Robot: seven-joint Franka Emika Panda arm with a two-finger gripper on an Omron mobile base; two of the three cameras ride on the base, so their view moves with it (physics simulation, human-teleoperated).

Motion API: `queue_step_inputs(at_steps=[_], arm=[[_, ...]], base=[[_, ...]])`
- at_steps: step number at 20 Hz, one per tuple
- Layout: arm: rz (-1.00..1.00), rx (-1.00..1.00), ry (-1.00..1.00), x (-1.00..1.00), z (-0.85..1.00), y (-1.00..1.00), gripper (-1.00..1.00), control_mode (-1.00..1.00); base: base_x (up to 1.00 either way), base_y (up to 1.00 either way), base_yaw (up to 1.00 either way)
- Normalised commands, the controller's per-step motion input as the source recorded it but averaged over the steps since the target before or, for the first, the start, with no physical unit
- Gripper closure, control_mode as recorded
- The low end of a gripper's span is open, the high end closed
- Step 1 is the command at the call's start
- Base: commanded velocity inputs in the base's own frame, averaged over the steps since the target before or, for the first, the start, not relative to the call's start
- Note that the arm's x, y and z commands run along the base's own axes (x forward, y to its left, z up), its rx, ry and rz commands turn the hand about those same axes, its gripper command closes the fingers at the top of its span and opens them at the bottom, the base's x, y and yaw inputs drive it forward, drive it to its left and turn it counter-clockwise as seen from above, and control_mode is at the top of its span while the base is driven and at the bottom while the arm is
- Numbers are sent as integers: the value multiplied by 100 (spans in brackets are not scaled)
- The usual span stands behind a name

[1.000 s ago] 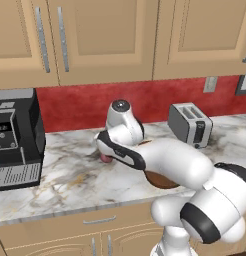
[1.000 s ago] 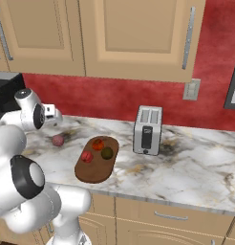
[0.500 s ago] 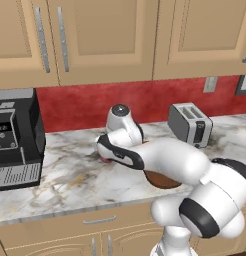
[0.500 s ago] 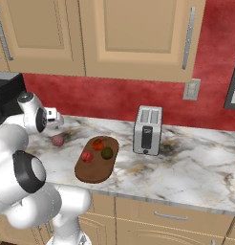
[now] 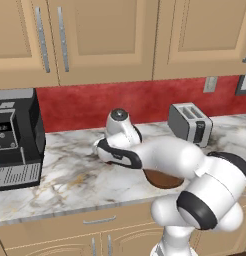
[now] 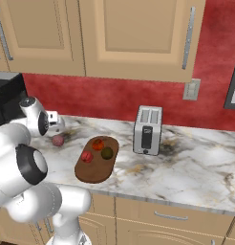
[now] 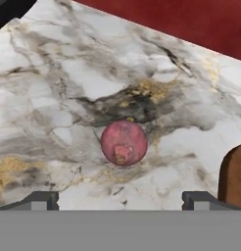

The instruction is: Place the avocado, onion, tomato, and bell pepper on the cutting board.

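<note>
The onion (image 7: 124,142), a dull pinkish ball, lies alone on the veined marble counter (image 6: 186,162) just off the left end of the oval wooden cutting board (image 6: 94,167), below the wide-spread fingertips (image 7: 41,199) of the gripper (image 7: 120,200). Avocado (image 6: 107,152), tomato (image 6: 87,156) and bell pepper (image 6: 97,143) sit on the board. A metal toaster (image 6: 147,130) stands toward the back wall; a black coffee machine (image 5: 16,137) occupies the counter's left end.

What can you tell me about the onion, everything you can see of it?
The onion is a small, dull pinkish-purple ball with a paler rough patch on its near side. It sits alone on the marble counter, just off the cutting board and not touching it. The open fingers are still above it, without contact.
</note>
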Motion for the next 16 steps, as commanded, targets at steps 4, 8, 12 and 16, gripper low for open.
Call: queue_step_inputs(at_steps=[4, 8, 12, 16], arm=[[0, 0, 2, 15, -20, 2, -100, -100], [0, 0, 2, 16, -21, 2, -100, -100], [0, 0, 1, 14, -20, 2, -100, -100], [0, 0, 1, 9, -19, 1, -100, -100]], base=[[0, 0, 0], [0, 0, 0], [0, 0, 0], [0, 0, 0]])
